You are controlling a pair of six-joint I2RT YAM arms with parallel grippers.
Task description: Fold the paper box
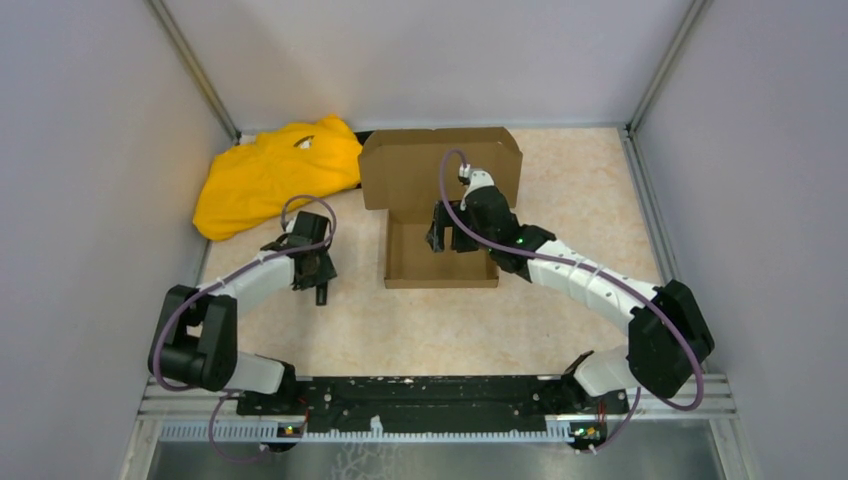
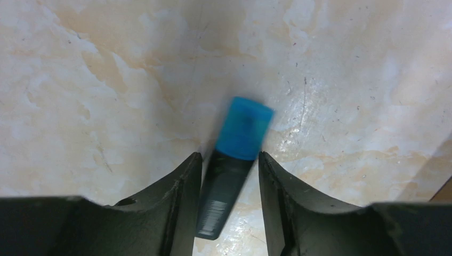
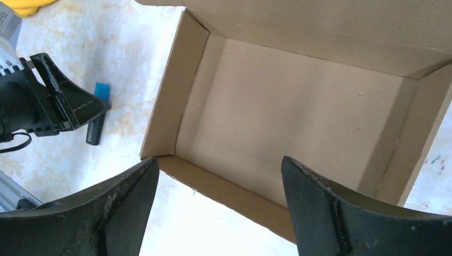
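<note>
The paper box (image 1: 415, 250), a shallow rectangular tray of plain brown cardboard with a hinged lid panel, sits on the beige marbled table (image 1: 580, 190) at mid-width, toward the far side. Its walls are already upright. The lid stands open along the far wall, and the tray's long axis runs left to right across the table.

**Key relation.** The right gripper (image 1: 452, 238) hangs directly over the tray's right half, so the open lid lies just beyond it, on the side away from the arm bases. Judged from this layout, the remaining step is to put the marker into the tray. Of the 2 arms, the right is clearly the nearer. The left sits apart from the box, off its left wall.

**Right gripper.** The jaws are spread wide and are empty. In the wrist view both fingers frame the bare tray floor, and neither appears to touch cardboard.

**Left gripper (image 2: 229, 160).** The jaws are about half apart and straddle a small black marker with a blue cap (image 2: 242, 130), which lies on the table with its cap pointing away from the wrist. A thin gap seems to show on each side of the marker, but that view is blurred, so do not treat contact as ruled out.

A crumpled yellow cloth (image 1: 270, 175) lies at the far left, beside the lid.
</note>
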